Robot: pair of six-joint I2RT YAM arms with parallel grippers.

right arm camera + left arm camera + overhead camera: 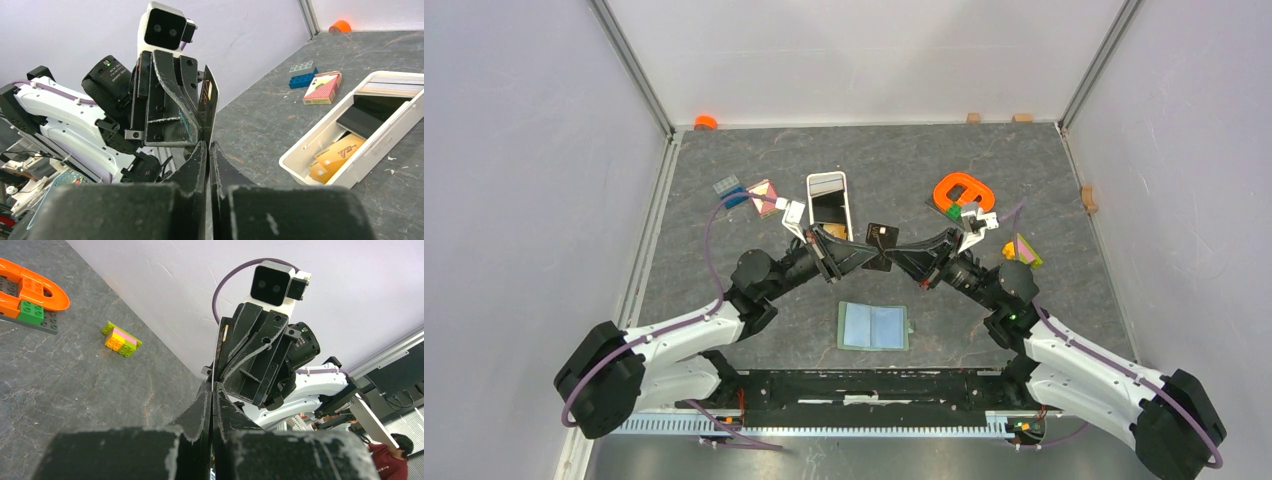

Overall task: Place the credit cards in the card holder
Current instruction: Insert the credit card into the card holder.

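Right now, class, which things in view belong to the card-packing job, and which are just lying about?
Job: black card, pinched by left end effector and right end effector; open wallet; tan card in tray.
Lying about: orange Lego ring; blue brick; yellow-green block; red pack; orange cap.

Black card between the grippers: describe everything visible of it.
The black card is thin, flat, plastic-looking, with a small pale mark in the top view and gold lettering in the right wrist view. It is held clear of the table, between the white tray and the open card holder. The left gripper and right gripper pinch it from opposite ends; nothing else touches it.
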